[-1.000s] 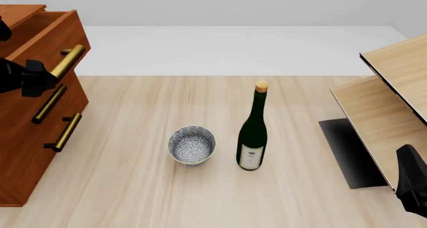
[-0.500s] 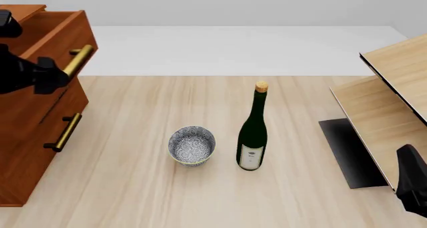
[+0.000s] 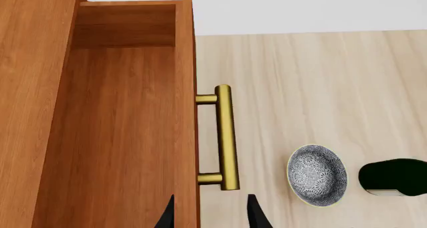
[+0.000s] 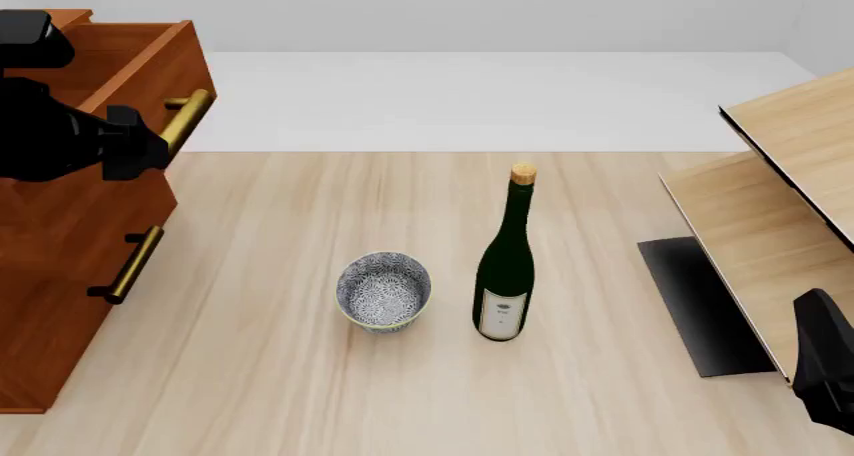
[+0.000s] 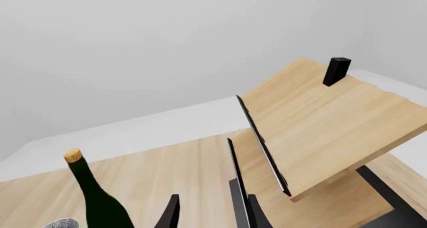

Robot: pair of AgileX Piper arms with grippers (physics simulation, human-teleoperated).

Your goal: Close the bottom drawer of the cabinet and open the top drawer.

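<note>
The cabinet (image 4: pixel 60 276) stands at the table's left edge. Its top drawer (image 4: pixel 134 71) is pulled out, and the left wrist view looks down into its bare wooden inside (image 3: pixel 120 138). My left gripper (image 4: pixel 131 142) is at the near end of the top drawer's brass handle (image 4: pixel 184 116). In the left wrist view the gripper (image 3: pixel 210 215) has its fingers apart, one over the drawer's inside, one outside the handle (image 3: pixel 225 138). The bottom drawer (image 4: pixel 80 316) sits flush with the cabinet front, its handle (image 4: pixel 130 266) showing. My right gripper (image 5: pixel 210 213) is open and empty, low at the right.
A patterned bowl (image 4: pixel 384 291) and a dark green corked bottle (image 4: pixel 507 266) stand mid-table. A pale wood shelf unit (image 4: pixel 774 216) on a black base (image 4: pixel 694 306) fills the right side. The middle drawer's handle is hidden under the pulled-out top drawer.
The top drawer has slid further out of the cabinet, and my left gripper has moved with its handle. The middle drawer's handle has become covered. The right arm has not moved.
</note>
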